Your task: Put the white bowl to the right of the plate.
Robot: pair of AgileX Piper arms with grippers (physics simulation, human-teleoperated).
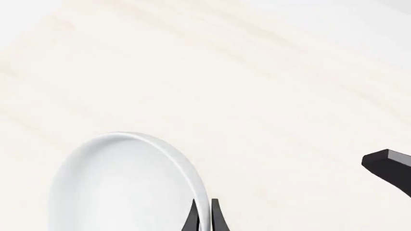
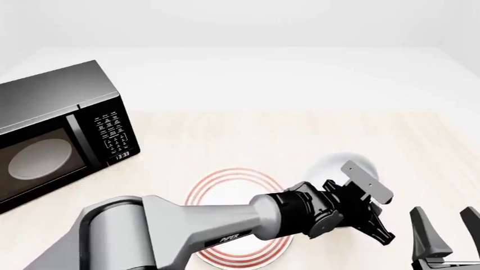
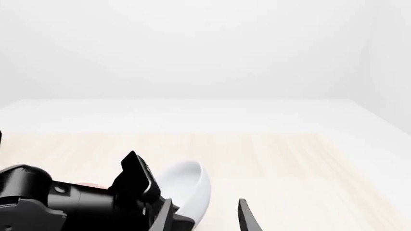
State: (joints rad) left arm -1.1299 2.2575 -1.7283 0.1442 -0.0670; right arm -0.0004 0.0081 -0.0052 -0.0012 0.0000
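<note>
reaching across the front view from the left, the left arm is passing over the plate (image 2: 238, 194), its left gripper (image 1: 204, 214) pinching the rim of the white bowl (image 1: 122, 183). both fingers are sitting close either side of that rim. the white bowl is tilting just right of the plate, above the pale wooden table (image 2: 300, 140). the right gripper (image 2: 442, 230) is waiting near the bottom right corner, its fingers spread and holding nothing. a black microwave (image 2: 56, 135) is standing at far left.
</note>
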